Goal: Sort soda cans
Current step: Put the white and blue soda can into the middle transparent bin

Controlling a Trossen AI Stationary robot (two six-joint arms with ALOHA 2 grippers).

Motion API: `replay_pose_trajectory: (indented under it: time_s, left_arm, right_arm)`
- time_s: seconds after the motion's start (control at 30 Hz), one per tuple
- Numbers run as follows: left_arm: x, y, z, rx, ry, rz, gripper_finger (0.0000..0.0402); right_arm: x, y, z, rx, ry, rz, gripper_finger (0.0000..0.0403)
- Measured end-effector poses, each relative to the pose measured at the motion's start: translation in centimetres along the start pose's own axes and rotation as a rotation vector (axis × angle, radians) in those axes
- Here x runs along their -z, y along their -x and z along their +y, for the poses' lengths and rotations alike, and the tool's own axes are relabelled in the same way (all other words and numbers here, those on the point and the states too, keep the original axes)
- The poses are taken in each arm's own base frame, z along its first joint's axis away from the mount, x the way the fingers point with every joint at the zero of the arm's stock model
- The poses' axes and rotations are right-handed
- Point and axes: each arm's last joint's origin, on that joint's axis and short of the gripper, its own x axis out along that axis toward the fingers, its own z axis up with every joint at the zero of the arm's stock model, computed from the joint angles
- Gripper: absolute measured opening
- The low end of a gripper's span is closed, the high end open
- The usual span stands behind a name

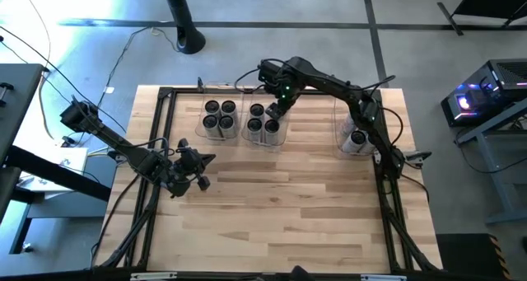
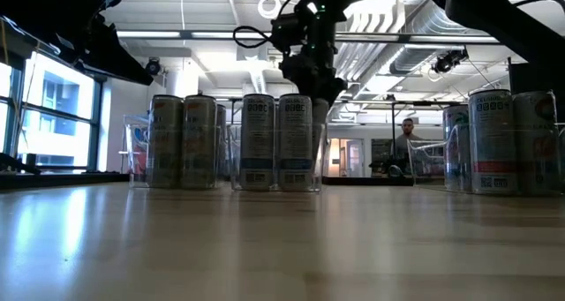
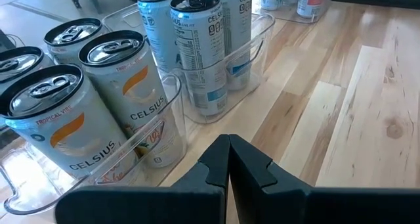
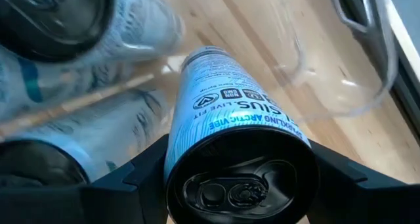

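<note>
Three clear bins stand along the table's far side. The left bin (image 1: pixel 221 119) holds several orange-label soda cans (image 3: pixel 98 99). The middle bin (image 1: pixel 265 126) holds blue-label cans (image 3: pixel 197 46). Above its far right corner my right gripper (image 1: pixel 280 108) points down, shut on one more blue-label can (image 4: pixel 230 112). That can's lower end (image 4: pixel 203 53) reaches down beside the other cans, inside the bin's wall (image 4: pixel 298 60). My left gripper (image 1: pixel 202 167) (image 3: pixel 228 165) waits shut and empty over bare wood, nearer than the left bin. My right gripper pinches the can's upper end (image 4: pixel 176 152), just under the rim, between its two fingers (image 4: pixel 134 181); one is on each side of the round top. It comes from above, pointing down. The can hangs slightly tilted below the fingers. I cannot tell whether its bottom touches the bin floor.
A third bin with cans (image 1: pixel 356 138) (image 2: pixel 494 142) stands at the far right, under the right arm. A black frame rail (image 1: pixel 165 96) borders the table. The near half of the wooden top (image 1: pixel 280 215) is bare. A person (image 2: pixel 408 133) is in the room beyond.
</note>
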Motion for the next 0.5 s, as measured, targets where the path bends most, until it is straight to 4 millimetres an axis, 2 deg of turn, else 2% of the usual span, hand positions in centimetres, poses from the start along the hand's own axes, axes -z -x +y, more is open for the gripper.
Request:
replay_pose_trajectory:
  time_s: [0.23, 0.5]
  left_arm:
    - [0.0, 0.0, 0.0, 0.000, 0.000, 0.000, 0.0000]
    - [0.0, 0.0, 0.0, -0.001, 0.000, 0.000, 0.0000]
  right_arm:
    - [-0.2, -0.2, 0.3, -0.051, 0.003, -0.006, 0.0241]
    - [-0.5, -1.9, 0.6, -0.072, 0.016, 0.040, 0.0241]
